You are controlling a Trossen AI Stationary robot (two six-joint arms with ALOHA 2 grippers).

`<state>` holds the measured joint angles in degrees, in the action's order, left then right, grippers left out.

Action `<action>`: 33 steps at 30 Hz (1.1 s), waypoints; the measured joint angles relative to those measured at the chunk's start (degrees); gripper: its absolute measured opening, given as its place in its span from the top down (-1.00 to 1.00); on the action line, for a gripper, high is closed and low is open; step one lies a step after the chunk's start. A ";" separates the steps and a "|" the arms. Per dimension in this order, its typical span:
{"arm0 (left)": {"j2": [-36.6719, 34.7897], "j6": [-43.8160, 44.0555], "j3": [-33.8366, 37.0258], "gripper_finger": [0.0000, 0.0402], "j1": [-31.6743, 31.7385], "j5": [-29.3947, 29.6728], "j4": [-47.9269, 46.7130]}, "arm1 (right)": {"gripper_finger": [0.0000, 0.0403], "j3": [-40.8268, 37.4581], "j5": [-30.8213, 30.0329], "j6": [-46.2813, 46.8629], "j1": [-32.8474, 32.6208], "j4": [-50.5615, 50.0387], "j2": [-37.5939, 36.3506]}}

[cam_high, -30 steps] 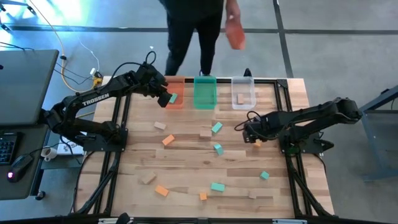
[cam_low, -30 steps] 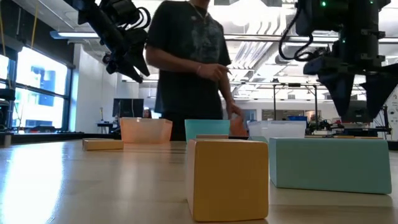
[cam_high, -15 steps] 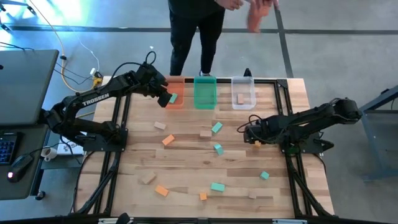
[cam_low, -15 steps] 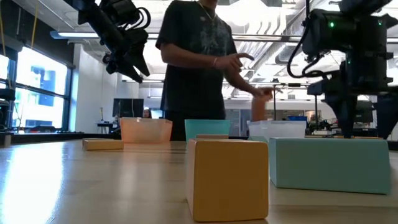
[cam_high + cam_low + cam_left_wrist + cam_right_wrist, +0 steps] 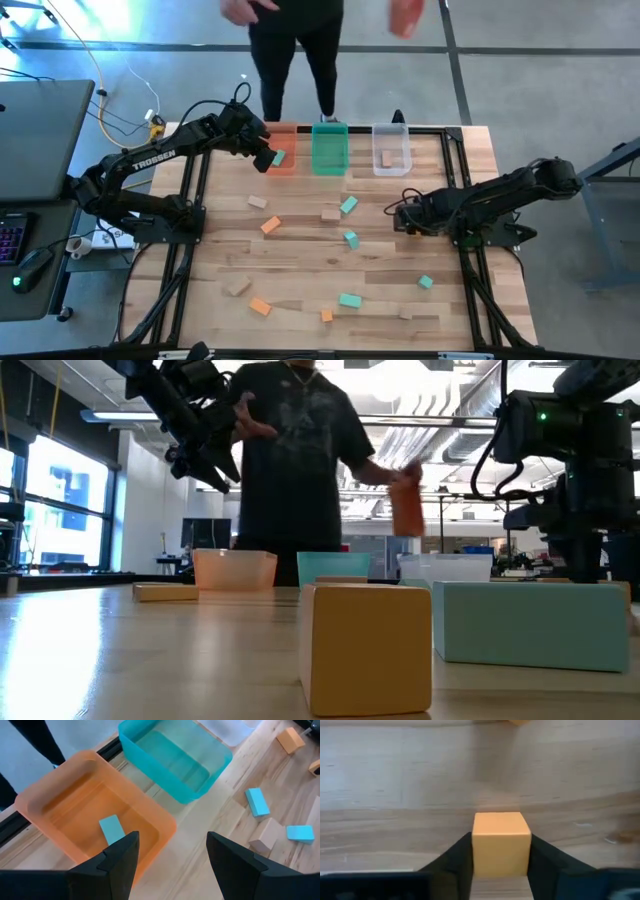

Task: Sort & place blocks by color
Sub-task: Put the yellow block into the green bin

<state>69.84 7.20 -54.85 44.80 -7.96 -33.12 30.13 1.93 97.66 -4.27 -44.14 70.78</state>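
Small teal, orange and tan blocks lie scattered on the wooden table (image 5: 300,260). My right gripper (image 5: 405,222) points down at the table's right middle, shut on an orange block (image 5: 500,842) that my arm hides in the high view. My left gripper (image 5: 172,865) hangs open above the orange tray (image 5: 281,158) at the far edge, touching nothing. A teal block (image 5: 111,830) lies flat in that orange tray. A green tray (image 5: 329,150) and a clear tray (image 5: 391,150) stand beside it, and the clear one holds a tan block (image 5: 386,158). My right gripper pinches the orange block by two opposite sides (image 5: 476,850) between its two fingers (image 5: 455,857). The fingers come from above, pointing down. The block stands with its underside on the table.
Loose blocks near the middle: teal (image 5: 348,205), teal (image 5: 351,239), tan (image 5: 330,214), orange (image 5: 270,225). Others lie toward the near edge, such as teal (image 5: 349,300) and orange (image 5: 260,307). A person stands past the far edge, one hand (image 5: 405,15) holding something orange.
My right gripper has sunk toward the table onto the orange block, and its fingers have drawn together from a wide spread. The person behind the table has shifted and swung the hand with the orange thing.
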 joint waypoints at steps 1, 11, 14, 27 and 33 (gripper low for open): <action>0.00 -0.25 0.00 -0.10 -0.01 0.01 0.01 | 0.46 0.02 0.08 -0.02 0.00 0.24 -0.02; 0.00 -0.32 0.00 -0.10 0.00 0.00 0.00 | 0.46 5.76 -3.08 -0.63 0.00 2.35 0.12; 0.00 -0.32 0.00 -0.10 0.00 0.00 0.00 | 0.46 8.72 -6.17 -0.86 0.00 3.07 0.12; 0.00 -2.47 0.00 -0.10 -0.02 -0.01 0.00 | 0.46 16.10 -21.85 -8.21 1.39 15.97 0.09; 0.00 -2.74 0.00 -0.10 -0.01 -0.01 0.00 | 0.46 18.18 -23.40 -17.87 5.46 22.92 0.09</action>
<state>69.84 4.45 -54.85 44.78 -7.97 -33.12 48.31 -21.47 79.79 1.19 -21.22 70.87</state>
